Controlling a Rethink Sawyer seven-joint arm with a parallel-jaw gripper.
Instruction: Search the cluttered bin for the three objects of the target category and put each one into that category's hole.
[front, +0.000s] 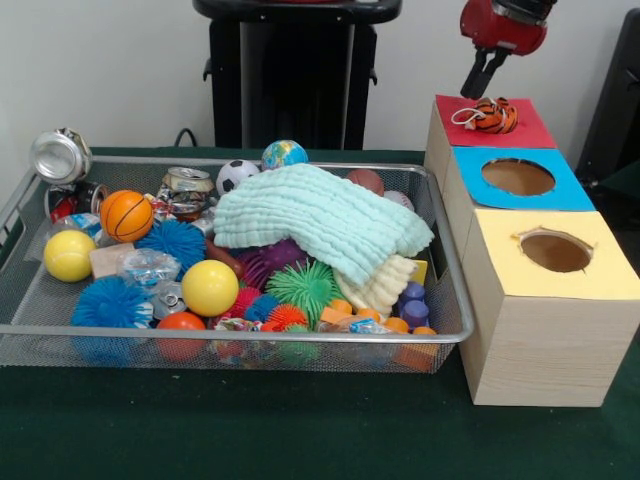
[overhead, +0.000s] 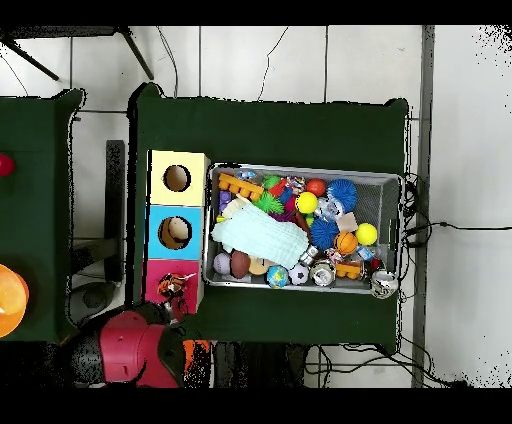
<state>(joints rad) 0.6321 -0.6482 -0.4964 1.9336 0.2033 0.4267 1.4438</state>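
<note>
A small orange, tiger-striped soft toy (front: 492, 115) lies on the red-topped box (front: 532, 130), the far one of three joined wooden boxes. It covers the spot where that box's hole would be. My gripper (front: 481, 76) hangs just above and left of the toy, apart from it, with nothing in it. In the overhead view the toy (overhead: 175, 286) sits on the red top (overhead: 153, 283), with the red arm (overhead: 140, 348) right below it. The wire bin (front: 250, 335) is full of mixed objects.
The blue box (front: 470, 165) and the yellow box (front: 600, 272) each show an open round hole. In the bin, a pale green cloth (front: 320, 222) covers the middle, with balls, spiky toys and crushed cans (front: 60, 155) around it.
</note>
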